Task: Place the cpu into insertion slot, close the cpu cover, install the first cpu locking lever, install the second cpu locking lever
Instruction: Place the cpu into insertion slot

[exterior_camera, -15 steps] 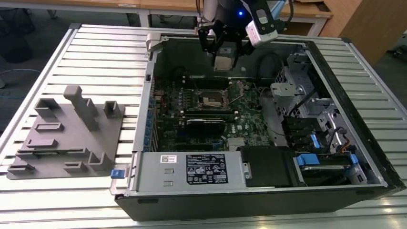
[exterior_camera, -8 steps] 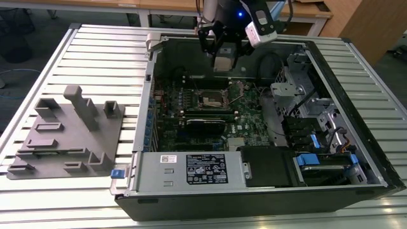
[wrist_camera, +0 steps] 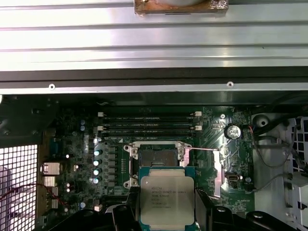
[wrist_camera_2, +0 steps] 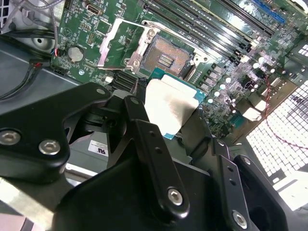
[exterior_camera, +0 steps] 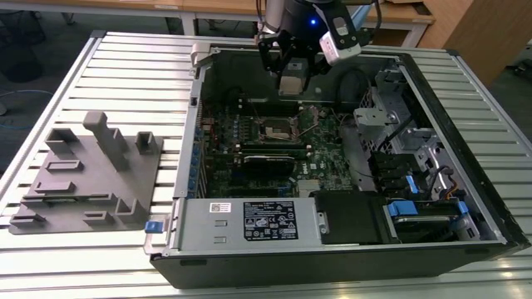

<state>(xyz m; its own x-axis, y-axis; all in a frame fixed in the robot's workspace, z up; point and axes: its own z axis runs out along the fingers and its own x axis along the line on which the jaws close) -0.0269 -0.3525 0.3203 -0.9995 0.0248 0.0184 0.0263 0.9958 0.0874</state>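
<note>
1. The hand (exterior_camera: 291, 80) is clenched on the cpu (wrist_camera: 167, 199). A finger sits on each of two opposite edges, and the silver top faces the first wrist view, so it's a proper grasp, not just a touch.
2. The cpu is up in the air, clear of the insertion slot (wrist_camera: 157, 156). It's close by in both wrist views but not in it and not touching its rim.
3. So we're on step one, getting the chip into the socket. My read is that seating it calls for the chip to be square with the slot's edges and flat, coming straight down with no sliding sideways. Those contacts look like they wouldn't forgive a crooked drop.
4. The slot itself is bare, with dark contacts showing and nothing sitting in it.
5. Just beside the slot, the cpu cover (wrist_camera_2: 120, 44) is flipped up and open on its hinge, so steps two to four aren't done yet.
6. Beyond the slot are the long memory slots (wrist_camera: 149, 122), then the wall of the pc case (exterior_camera: 332, 261).
7. Well apart from the slot, outside the case, a grey fixture block (exterior_camera: 91, 174) sits on the slatted surface (exterior_camera: 124, 62).
</note>
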